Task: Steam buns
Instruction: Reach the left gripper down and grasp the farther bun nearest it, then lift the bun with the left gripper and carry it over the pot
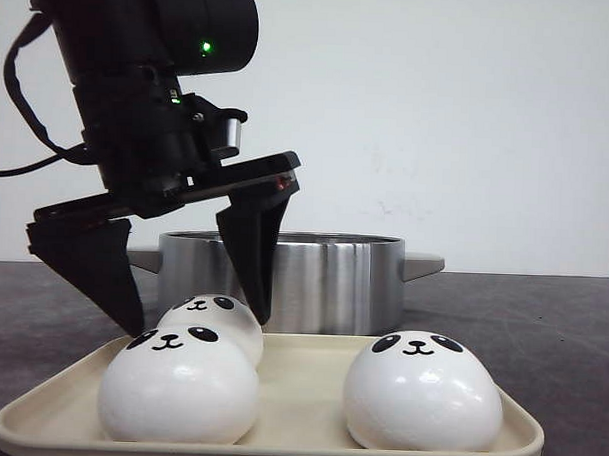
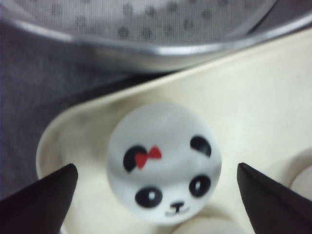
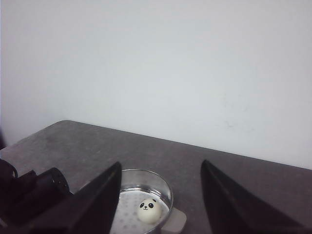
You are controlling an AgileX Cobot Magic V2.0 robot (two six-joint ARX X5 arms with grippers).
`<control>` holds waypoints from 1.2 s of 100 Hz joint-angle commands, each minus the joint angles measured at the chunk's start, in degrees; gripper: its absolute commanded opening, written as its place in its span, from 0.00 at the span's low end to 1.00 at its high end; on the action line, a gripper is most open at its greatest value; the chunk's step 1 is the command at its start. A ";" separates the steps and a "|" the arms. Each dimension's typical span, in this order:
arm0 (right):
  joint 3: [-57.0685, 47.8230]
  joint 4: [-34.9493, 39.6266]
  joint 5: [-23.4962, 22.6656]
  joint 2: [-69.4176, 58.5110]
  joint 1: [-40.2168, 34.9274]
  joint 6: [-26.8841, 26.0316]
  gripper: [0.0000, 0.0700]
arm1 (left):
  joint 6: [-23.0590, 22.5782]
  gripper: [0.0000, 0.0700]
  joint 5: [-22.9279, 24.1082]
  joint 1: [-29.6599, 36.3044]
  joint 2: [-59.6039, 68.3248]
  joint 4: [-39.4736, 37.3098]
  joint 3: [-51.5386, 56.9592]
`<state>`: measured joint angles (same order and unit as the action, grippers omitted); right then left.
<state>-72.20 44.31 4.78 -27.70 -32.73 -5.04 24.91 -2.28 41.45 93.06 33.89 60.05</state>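
Hovering over the cream tray (image 1: 277, 449), the left gripper (image 1: 196, 319) is spreading its fingers (image 1: 253, 256) wide to either side of the rear bun (image 1: 221, 320), not touching it. Two more buns are sitting at the tray's front. A fourth bun (image 3: 148, 210) is lying inside the steel steamer pot (image 1: 328, 279) behind, on the dark bench (image 1: 541, 326). The right gripper (image 3: 161, 200) is hanging high, fingers apart.

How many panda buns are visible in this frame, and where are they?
4: three on the tray, front-left, back-left between the open left gripper, right; one inside the steamer pot.
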 commanded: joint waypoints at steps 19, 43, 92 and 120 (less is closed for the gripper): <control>-0.74 -0.52 0.24 -0.24 -0.39 -0.96 0.45 | 1.14 0.65 0.42 0.39 2.99 -0.33 0.76; -0.74 -0.26 0.24 -0.24 -0.39 -0.92 0.45 | 1.11 0.00 0.42 0.39 2.99 -0.72 0.76; -0.74 0.98 1.75 -0.26 -0.42 -0.28 0.45 | -1.70 0.00 -5.01 2.84 -2.34 11.21 13.16; -0.74 0.90 1.73 -0.26 -0.42 -0.28 0.45 | -6.10 0.00 1.16 3.65 -5.22 10.47 25.73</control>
<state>-72.20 45.71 6.28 -27.73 -32.73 -5.34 21.61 -3.77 45.41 86.94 45.87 82.43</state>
